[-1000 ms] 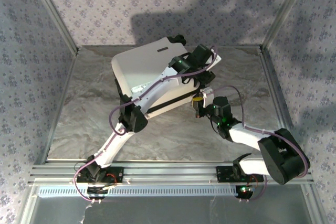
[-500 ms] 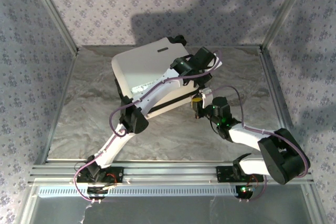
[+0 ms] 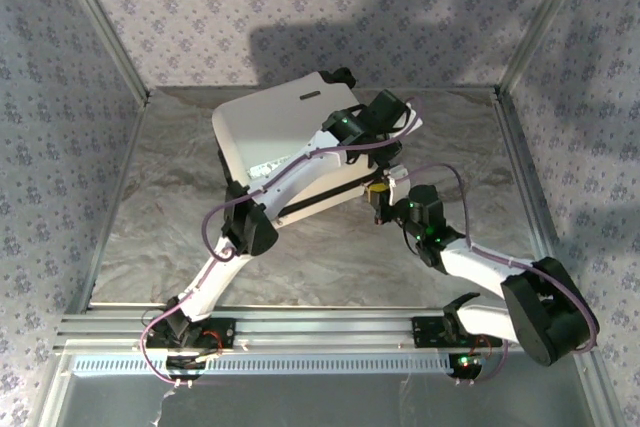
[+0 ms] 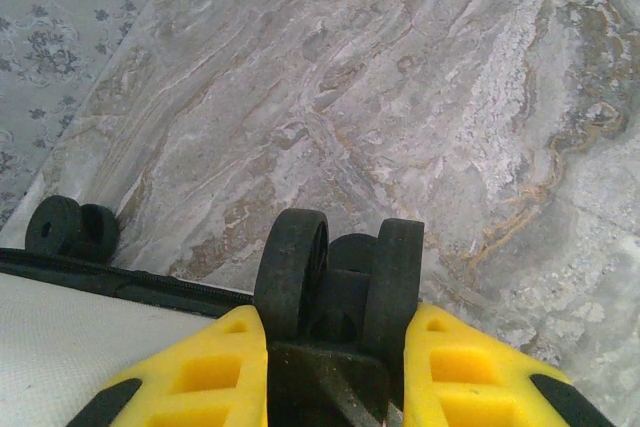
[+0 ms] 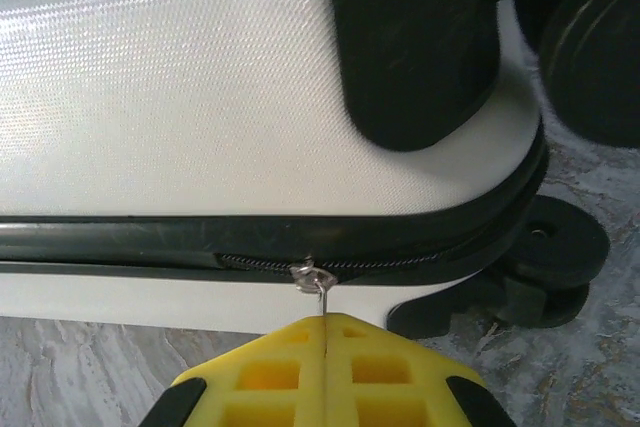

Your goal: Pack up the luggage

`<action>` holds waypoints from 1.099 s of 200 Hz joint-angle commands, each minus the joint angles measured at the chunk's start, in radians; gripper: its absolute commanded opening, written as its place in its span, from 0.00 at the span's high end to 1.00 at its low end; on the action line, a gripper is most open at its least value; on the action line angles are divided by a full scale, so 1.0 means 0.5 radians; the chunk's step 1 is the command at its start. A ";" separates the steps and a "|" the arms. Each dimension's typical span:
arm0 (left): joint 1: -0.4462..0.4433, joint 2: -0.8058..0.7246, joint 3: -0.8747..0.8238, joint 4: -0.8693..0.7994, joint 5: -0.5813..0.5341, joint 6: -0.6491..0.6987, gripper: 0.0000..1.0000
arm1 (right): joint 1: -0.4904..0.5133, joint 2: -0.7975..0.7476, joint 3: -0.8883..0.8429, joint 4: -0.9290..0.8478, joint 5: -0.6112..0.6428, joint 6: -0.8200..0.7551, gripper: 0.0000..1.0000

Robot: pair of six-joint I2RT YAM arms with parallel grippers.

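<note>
the right gripper (image 5: 325, 327) was pinched shut on the zipper pull (image 5: 311, 276) at the near edge of the luggage (image 3: 272, 123). farther out, the left gripper (image 4: 335, 315) clamped a twin wheel (image 4: 291, 269). the luggage lay flat, far back on the table (image 3: 150, 222).

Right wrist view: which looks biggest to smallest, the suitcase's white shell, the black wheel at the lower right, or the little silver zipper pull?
1. White shell
2. Black wheel
3. Zipper pull, plainly smallest though close to the camera
</note>
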 commanded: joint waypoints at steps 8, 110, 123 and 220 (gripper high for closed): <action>0.063 -0.105 -0.200 -0.355 0.066 -0.057 0.96 | -0.022 -0.055 -0.055 -0.015 0.053 -0.021 1.00; 0.149 -0.481 -0.665 -0.149 0.281 -0.045 0.98 | 0.045 -0.036 -0.146 0.186 -0.201 -0.008 0.91; 0.148 -0.478 -0.644 -0.158 0.282 -0.033 0.98 | 0.120 -0.006 -0.133 0.196 -0.188 -0.030 0.84; 0.150 -0.378 -0.375 -0.271 0.363 -0.060 0.98 | 0.317 0.496 0.069 0.495 -0.075 -0.028 0.56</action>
